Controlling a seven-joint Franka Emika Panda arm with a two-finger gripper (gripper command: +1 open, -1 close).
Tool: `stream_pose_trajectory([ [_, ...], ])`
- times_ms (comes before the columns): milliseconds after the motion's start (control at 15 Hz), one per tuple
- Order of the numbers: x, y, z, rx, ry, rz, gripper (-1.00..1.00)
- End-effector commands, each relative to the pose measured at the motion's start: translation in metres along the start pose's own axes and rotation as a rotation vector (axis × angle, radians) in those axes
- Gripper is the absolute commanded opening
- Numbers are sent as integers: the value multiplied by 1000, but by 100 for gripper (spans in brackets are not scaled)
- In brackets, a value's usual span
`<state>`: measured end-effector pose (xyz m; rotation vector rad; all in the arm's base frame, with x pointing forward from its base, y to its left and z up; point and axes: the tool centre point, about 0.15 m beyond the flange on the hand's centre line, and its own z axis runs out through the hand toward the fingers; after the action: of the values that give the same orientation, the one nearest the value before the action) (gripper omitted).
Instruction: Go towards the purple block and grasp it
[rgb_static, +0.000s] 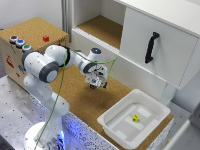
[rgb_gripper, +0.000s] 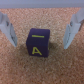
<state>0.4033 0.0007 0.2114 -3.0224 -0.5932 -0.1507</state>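
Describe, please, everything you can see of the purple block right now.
The purple block is a small dark purple cube, matte and hard-looking, with yellow markings: a letter A on the face toward the wrist camera and a short bar on its top. It sits upright and flat on the cork surface, between the two fingers of the open gripper, neither of which touches it. In the exterior view the gripper hides most of it.

Even, bright indoor light fills the exterior view, though the whole picture is soft and low in detail. The white tray (rgb_static: 120, 125) and cabinet door (rgb_static: 155, 47) look washed out. A blue glow shows at the arm's base (rgb_static: 47, 137). The wrist view is blurry throughout, with the purple block (rgb_gripper: 38, 44) casting a faint shadow on the cork bench (rgb_gripper: 42, 70).
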Motion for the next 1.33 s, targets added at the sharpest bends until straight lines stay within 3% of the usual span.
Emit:
stream_pose_trajectory([
  [0, 8, 7, 11, -35, -50, -17, -100],
  [200, 6, 6, 12, -77, -60, -32, -100],
  [400, 7, 0, 8, -176, -50, -41, -100],
  [800, -7, -14, -17, -250, -47, -37, -100],
  [933, 1, -28, -47, -293, 0, -75, -100],
  [1133, 32, -58, -123, -369, 143, -178, -100],
  [1267, 60, -77, -173, -388, 229, -221, -100],
])
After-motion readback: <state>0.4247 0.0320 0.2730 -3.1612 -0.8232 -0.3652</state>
